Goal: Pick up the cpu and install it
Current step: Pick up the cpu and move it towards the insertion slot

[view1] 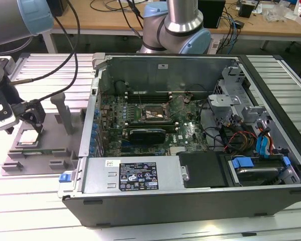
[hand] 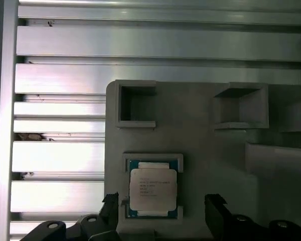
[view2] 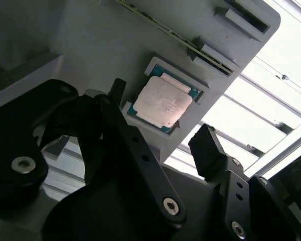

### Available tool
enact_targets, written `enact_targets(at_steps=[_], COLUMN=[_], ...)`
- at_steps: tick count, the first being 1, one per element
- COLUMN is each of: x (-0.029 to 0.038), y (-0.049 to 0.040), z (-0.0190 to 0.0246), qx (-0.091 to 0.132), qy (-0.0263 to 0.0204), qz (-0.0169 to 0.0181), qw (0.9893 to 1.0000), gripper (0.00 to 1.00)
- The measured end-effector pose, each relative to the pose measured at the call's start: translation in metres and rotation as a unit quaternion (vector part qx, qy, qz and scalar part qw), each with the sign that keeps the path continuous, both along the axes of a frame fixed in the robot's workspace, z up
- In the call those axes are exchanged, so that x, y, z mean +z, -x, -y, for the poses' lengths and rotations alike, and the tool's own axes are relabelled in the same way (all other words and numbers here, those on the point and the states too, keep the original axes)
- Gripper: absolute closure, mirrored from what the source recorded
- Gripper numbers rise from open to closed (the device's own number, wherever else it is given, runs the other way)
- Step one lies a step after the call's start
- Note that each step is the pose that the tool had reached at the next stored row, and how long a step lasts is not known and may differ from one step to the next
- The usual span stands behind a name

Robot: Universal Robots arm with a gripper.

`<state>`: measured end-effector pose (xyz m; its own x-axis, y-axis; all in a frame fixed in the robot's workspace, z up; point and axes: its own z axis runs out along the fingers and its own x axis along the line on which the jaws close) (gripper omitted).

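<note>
The cpu (hand: 153, 188) lies flat, silvery plate up, edges square to its recess in the grey tray (hand: 215, 165) on the slatted desk (hand: 60, 75). The pincer (hand: 161, 203) hovers above it, spread wide.

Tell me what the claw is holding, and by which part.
Nothing. The claw hangs open over the cpu, which lies untouched in its recess in the grey tray.

Clear room above cpu (hand: 153, 189); holder rim (hand: 153, 156) around
</note>
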<state>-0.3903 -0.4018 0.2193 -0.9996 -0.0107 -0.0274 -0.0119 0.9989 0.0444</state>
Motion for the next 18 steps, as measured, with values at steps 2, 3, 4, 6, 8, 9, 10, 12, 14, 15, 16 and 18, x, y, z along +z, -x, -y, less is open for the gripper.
enact_targets(at_steps=[2,3,4,6,8,9,10,12,14,15,16,18], x=[-0.0059,-0.0075,-0.0093,-0.0133,-0.0172,-0.0189,-0.0199,-0.0233,-0.0255,-0.0270,-0.0276,-0.0295], y=[0.0001,0.0000,0.0000,0.0000,0.0000,0.0000,0.0000,-0.0004,-0.0005,-0.0005,-0.0005,-0.0005], z=[0.0000,0.0000,0.0000,0.0000,0.0000,0.0000,-0.0001,-0.0005,-0.0007,-0.0009,-0.0015,-0.0054], qx=[0.000,0.000,0.000,0.000,0.000,0.000,0.000,0.003,0.017,0.017,0.017,0.018], qy=[0.0000,0.0000,0.0000,0.0000,0.0000,0.0000,0.0000,0.0001,0.0001,0.0000,0.0001,0.0001], qz=[-0.0006,-0.0007,-0.0008,-0.0013,-0.0018,-0.0021,-0.0022,-0.0024,-0.0023,-0.0023,-0.0024,-0.0023], qw=[1.0000,1.0000,1.0000,1.0000,1.0000,1.0000,1.0000,1.0000,0.9999,0.9998,0.9998,0.9998], gripper=[0.22,0.22,0.22,0.22,0.22,0.22,0.22,0.22,0.22,0.22,0.22,0.22])
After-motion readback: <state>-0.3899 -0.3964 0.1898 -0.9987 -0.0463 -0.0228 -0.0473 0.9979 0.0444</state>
